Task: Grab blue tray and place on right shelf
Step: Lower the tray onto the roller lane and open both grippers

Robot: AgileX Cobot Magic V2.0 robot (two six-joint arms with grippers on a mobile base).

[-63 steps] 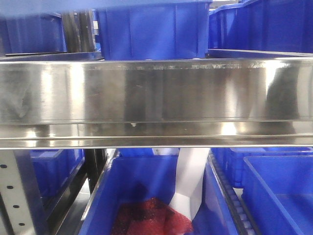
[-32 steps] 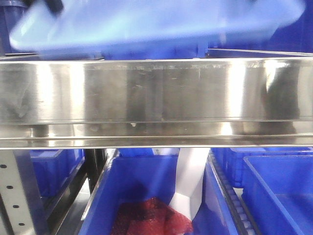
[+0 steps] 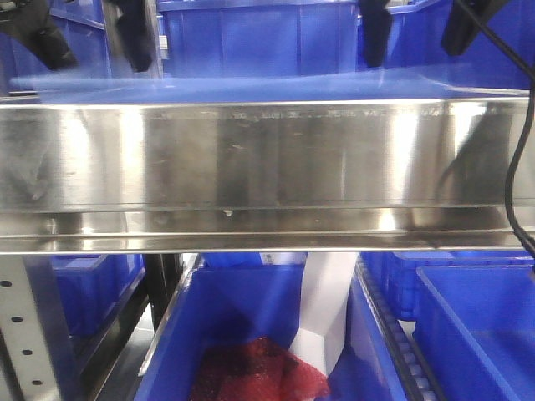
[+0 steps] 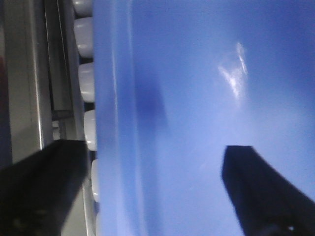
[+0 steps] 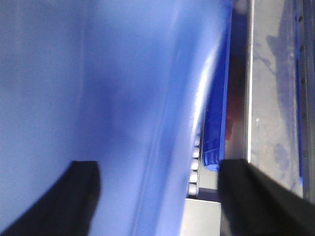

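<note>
blue tray (image 3: 242, 88) dropped onto right shelf (image 3: 267, 159) | jaws straddle rims, apart

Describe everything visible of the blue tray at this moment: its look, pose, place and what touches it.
The blue tray is light periwinkle, glossy plastic, shallow, with a smooth floor showing glare and a raised, rounded rim. From the front only a thin level blue strip shows just above the steel shelf lip, so it appears to lie flat on that shelf, in front of dark-blue bins. The wrist views show white rollers beside its edge. Both grippers, left and right, stand open over its ends, fingers straddling the rim; contact cannot be told.
</note>
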